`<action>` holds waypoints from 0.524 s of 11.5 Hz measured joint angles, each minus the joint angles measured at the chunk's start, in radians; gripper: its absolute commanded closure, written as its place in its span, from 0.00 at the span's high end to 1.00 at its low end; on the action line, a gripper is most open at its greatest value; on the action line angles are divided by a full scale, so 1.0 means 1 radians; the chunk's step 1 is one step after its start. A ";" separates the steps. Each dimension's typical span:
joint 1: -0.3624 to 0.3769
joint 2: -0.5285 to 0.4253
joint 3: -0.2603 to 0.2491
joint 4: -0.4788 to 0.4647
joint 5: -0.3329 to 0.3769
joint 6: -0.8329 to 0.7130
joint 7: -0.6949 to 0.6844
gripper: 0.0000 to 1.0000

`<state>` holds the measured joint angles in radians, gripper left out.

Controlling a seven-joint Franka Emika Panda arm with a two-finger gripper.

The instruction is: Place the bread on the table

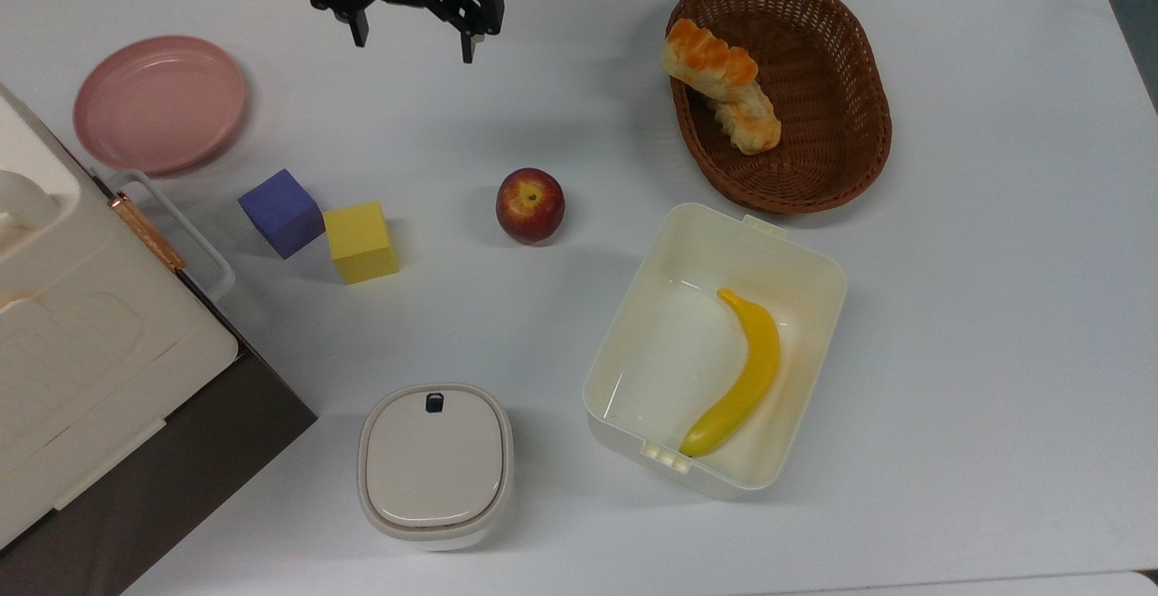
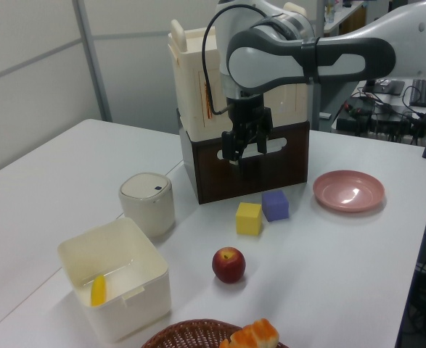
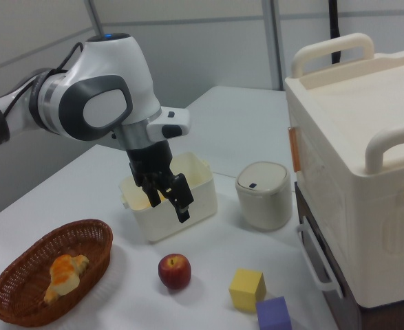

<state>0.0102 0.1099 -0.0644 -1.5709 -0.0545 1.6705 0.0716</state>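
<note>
The bread [image 1: 710, 56], a small bun with orange-glazed bumps, leans on the rim of the brown wicker basket [image 1: 864, 166] at the top view's upper right, touching a paler tan loaf [image 1: 751, 124] beside it. It also shows in the basket in the right view [image 3: 69, 267] and at the left view's bottom edge [image 2: 257, 334]. My gripper [image 1: 413, 42] hangs open and empty above the white table [image 1: 995, 307], far to the top view's left of the basket. In the right view the gripper [image 3: 168, 206] hovers in front of the white bin.
A red apple [image 1: 530, 205] lies mid-table, with a yellow cube [image 1: 360, 241] and a purple cube [image 1: 281, 212] beside it. A pink plate [image 1: 159, 103], a white bin [image 1: 633, 415] holding a banana [image 1: 744, 372], a lidded pot [image 1: 435, 465] and a large cream case [image 1: 81, 343] stand around.
</note>
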 measured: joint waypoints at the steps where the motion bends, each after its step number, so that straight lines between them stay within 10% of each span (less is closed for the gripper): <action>1: -0.002 0.000 0.000 -0.001 0.000 0.000 -0.004 1.00; 6: -0.001 0.007 0.000 -0.014 0.000 0.000 -0.005 1.00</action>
<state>0.0088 0.1170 -0.0639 -1.5847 -0.0545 1.6705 0.0664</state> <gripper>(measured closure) 0.000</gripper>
